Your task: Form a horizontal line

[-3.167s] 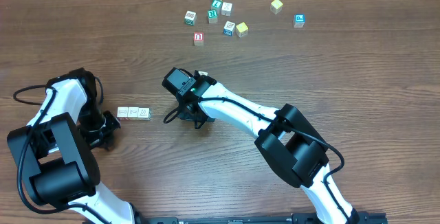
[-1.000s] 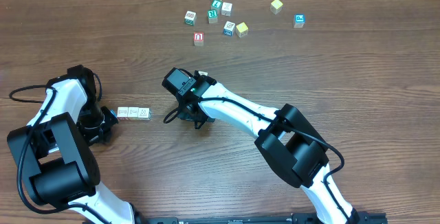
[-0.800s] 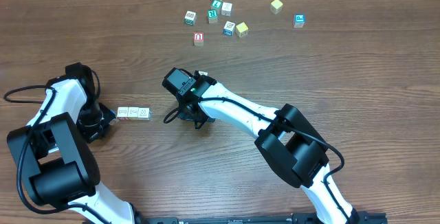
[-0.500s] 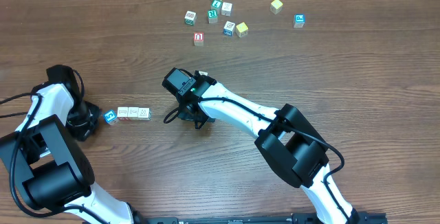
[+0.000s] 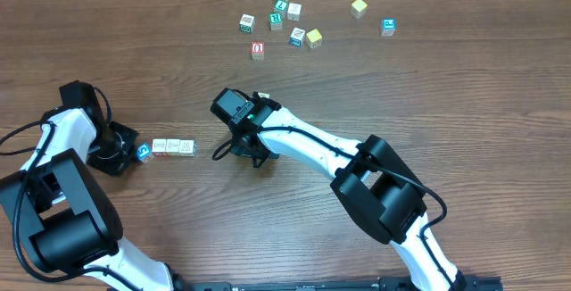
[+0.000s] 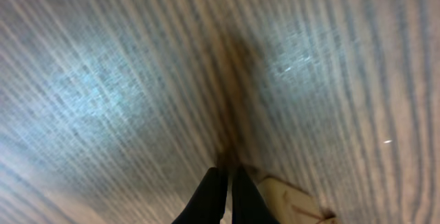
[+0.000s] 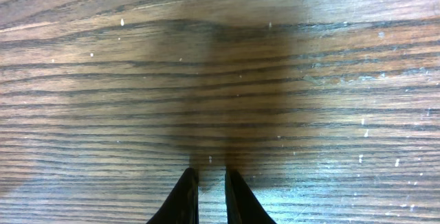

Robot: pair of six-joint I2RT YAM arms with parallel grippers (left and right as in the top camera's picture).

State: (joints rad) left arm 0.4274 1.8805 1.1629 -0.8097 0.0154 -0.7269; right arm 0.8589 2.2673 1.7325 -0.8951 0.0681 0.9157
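Overhead: horizontal line (image 5: 166,148) lies left of centre on the table (image 5: 446,86). It is a blue cube (image 5: 143,153) plus three whitish cubes, with the blue end slightly skewed. Left gripper (image 5: 129,153) sits right at the blue cube; right gripper (image 5: 250,155) is mid-table, well apart.
Left wrist: blurred, jaws pressed together and empty, pale cube (image 6: 292,203) just beside the tips.
Right wrist: jaws nearly together over bare wood, holding nothing.
Looks like final alignment. Next move calls for a light nudge to square the blue end.
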